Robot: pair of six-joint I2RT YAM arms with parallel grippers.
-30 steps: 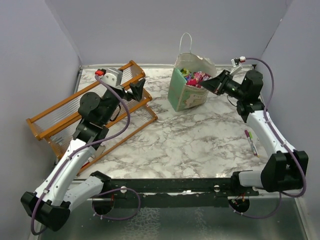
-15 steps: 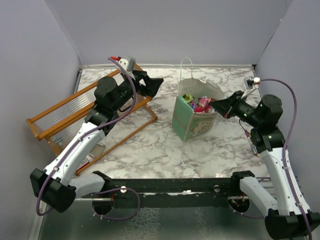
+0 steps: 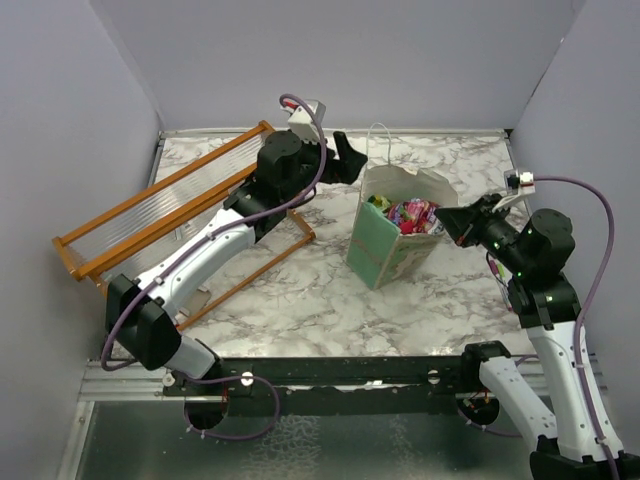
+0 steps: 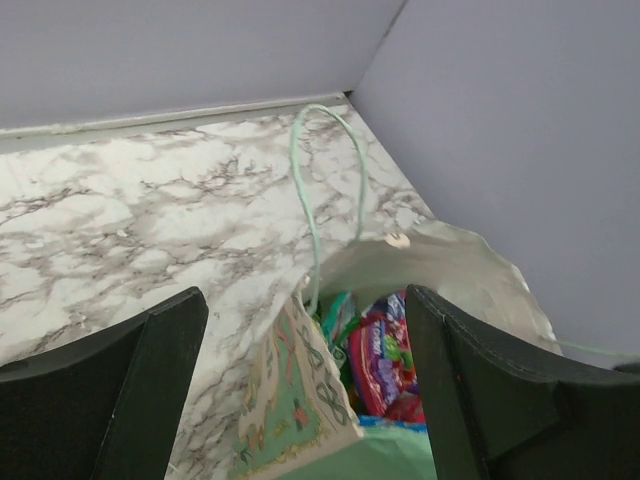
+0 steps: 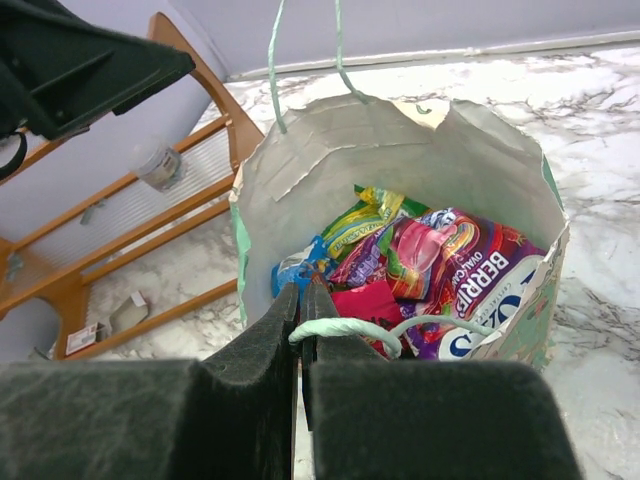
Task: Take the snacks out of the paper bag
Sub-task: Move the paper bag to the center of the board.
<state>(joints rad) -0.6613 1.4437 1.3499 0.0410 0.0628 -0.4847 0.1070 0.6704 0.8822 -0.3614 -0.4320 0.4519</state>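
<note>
The mint-green paper bag (image 3: 385, 250) stands upright mid-table with its mouth open. Several bright snacks (image 3: 412, 215) lie inside it; the right wrist view shows them (image 5: 440, 265) in purple, pink, green and blue. My right gripper (image 3: 447, 217) is shut on the bag's near string handle (image 5: 345, 328) at the right rim. My left gripper (image 3: 352, 160) is open and empty, hovering above the bag's far-left rim. In the left wrist view the bag (image 4: 300, 400) and the snacks (image 4: 380, 350) sit between its spread fingers (image 4: 150, 390).
An orange wooden rack (image 3: 170, 210) lies at the left, under my left arm. The bag's far handle (image 3: 377, 140) stands up. A pink-capped pen (image 3: 493, 265) lies by my right arm. Walls close in at the back and both sides.
My right gripper has pulled the bag toward the front and right by its handle. My left arm has swung right from the rack to above the bag's rim.
</note>
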